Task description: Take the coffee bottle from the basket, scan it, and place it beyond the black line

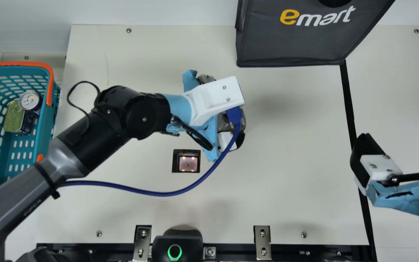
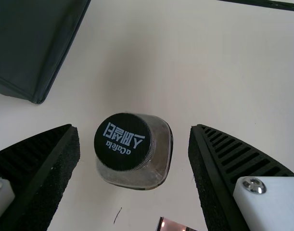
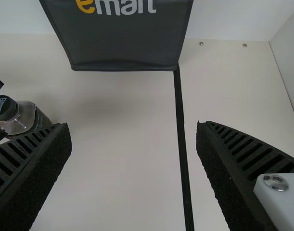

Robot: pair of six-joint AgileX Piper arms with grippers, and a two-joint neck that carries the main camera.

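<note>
Main view: we have the left end effector (image 1: 222,103) high over the surface (image 1: 286,189), near the lit scanner window (image 1: 188,163). Basket (image 1: 46,125) holds a round can (image 1: 30,100) and a flat-topped tin (image 1: 14,120). Right end effector (image 1: 400,140) sits by the black line (image 1: 347,98), fingers wide apart, nothing held. Dark bag (image 1: 289,40) carries large yellow-and-white lettering.

Left wrist view: coffee bottle (image 2: 133,151) stands upright on the surface between widely spread fingers; we see no contact, so we log no hold. Its black cap (image 2: 119,140) has white printing, which we don't transcribe.

Right wrist view: fingers again wide apart, nothing between them but surface and line. Bottle is off to one side, on the bag's near side of the line, well short of crossing.

Progress: bottle out of basket, done. Scan: we cannot tell. Left to do, in our judgement: grip it, scan if needed, set it beyond the line.
</note>
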